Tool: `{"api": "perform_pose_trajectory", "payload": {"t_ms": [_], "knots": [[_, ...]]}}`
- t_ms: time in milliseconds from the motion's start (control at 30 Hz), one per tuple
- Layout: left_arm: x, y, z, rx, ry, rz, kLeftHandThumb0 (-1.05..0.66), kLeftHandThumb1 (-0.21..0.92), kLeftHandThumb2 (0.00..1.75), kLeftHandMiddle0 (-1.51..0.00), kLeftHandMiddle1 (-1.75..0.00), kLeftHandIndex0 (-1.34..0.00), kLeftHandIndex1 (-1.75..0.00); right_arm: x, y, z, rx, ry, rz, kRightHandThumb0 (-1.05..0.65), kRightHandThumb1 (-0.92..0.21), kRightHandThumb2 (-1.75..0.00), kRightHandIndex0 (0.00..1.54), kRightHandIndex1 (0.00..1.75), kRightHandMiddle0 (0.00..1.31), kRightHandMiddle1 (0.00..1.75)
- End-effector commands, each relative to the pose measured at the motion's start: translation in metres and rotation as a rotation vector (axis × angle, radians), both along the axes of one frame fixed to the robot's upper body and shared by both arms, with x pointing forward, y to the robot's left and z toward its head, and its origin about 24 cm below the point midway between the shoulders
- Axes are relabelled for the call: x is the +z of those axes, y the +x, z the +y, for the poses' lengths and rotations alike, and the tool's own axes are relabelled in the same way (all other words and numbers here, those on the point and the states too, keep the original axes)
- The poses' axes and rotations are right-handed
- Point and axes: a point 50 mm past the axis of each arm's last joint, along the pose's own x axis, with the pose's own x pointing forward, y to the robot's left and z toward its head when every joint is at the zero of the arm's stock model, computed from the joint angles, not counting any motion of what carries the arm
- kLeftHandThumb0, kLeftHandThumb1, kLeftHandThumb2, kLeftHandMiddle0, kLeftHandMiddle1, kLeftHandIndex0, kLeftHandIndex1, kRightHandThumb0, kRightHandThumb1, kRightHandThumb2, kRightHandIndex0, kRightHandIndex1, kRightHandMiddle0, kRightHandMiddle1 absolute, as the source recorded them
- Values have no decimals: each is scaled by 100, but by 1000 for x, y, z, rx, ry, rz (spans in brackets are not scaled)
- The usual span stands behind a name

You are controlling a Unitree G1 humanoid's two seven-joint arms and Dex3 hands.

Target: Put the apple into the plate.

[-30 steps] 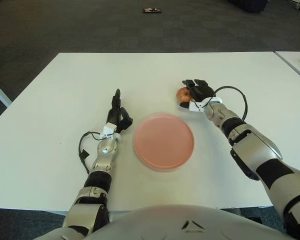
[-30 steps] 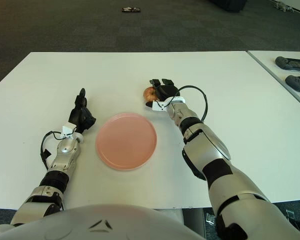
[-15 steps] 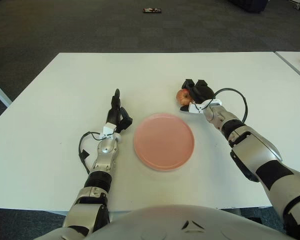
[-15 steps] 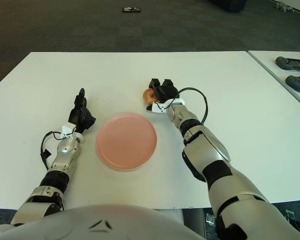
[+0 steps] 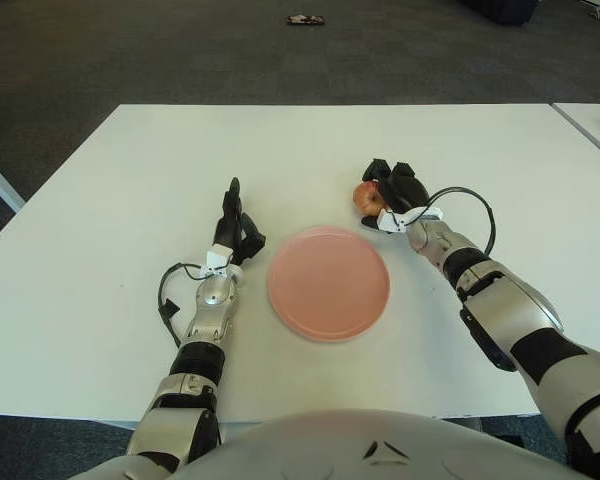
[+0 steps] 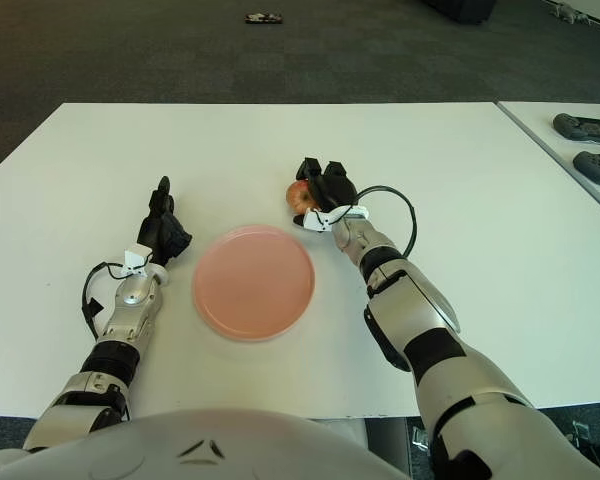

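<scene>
Apple [image 5: 368, 197] sits in the right hand [image 5: 392, 192], whose black fingers [image 6: 323, 176] curl around it from the right and pinch it. It is round, so it has no long side, and you cannot tell which way its stem points. The fingers hide its right part; only its red-yellow left part shows. It is just past the far right edge of the pink plate [image 5: 328, 282], not in it. The left hand [image 5: 235, 232] shows left of the plate, its fingers straight, the thumb apart.
</scene>
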Motion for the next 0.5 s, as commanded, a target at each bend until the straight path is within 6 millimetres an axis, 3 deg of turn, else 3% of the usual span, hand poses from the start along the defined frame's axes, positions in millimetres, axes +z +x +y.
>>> {"api": "perform_pose_trajectory", "payload": {"t_ms": [0,467], "knots": [[-11,-6,1,7,-7,56,-97,92,121,-2,0,0,-17,-6,-4,-3,-5,6,18,-5,-23,-136,128,175,110,175],[-12,-5,0,-2,-13,60,-96,92,121,-1,0,0,-15,-7,-8,-5,6,55,-4,-4,-23,-138,131,175,111,175]]}}
